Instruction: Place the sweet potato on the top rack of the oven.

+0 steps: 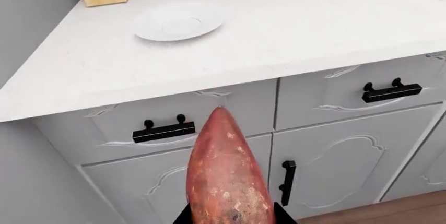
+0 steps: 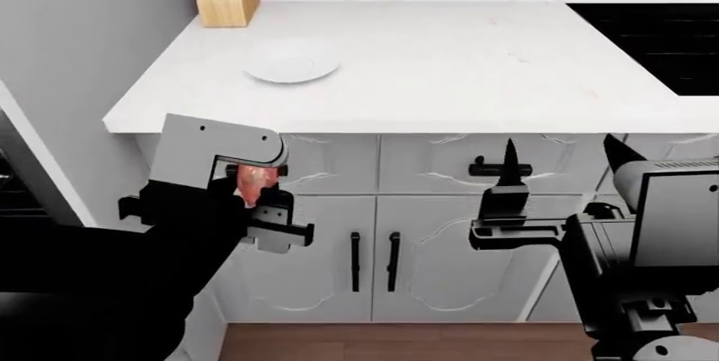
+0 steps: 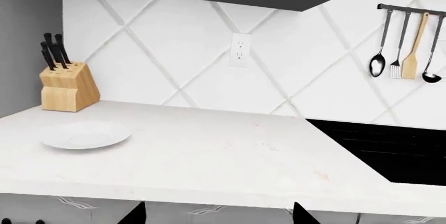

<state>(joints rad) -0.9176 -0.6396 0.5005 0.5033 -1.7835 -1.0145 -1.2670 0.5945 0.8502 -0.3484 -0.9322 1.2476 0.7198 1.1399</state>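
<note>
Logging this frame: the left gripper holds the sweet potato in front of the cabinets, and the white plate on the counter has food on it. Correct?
Not quite. The plate is empty, as the left wrist view shows. The rest stands: the left gripper holds the sweet potato in front of the cabinets.

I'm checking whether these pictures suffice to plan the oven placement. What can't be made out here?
- The oven: no view shows it clearly.
- Left hand grip: in the head view the arm's housing hides most of the sweet potato; the left wrist view's edge cuts off the fingers.
- Right hand: only two dark fingertips show in the right wrist view.
</note>
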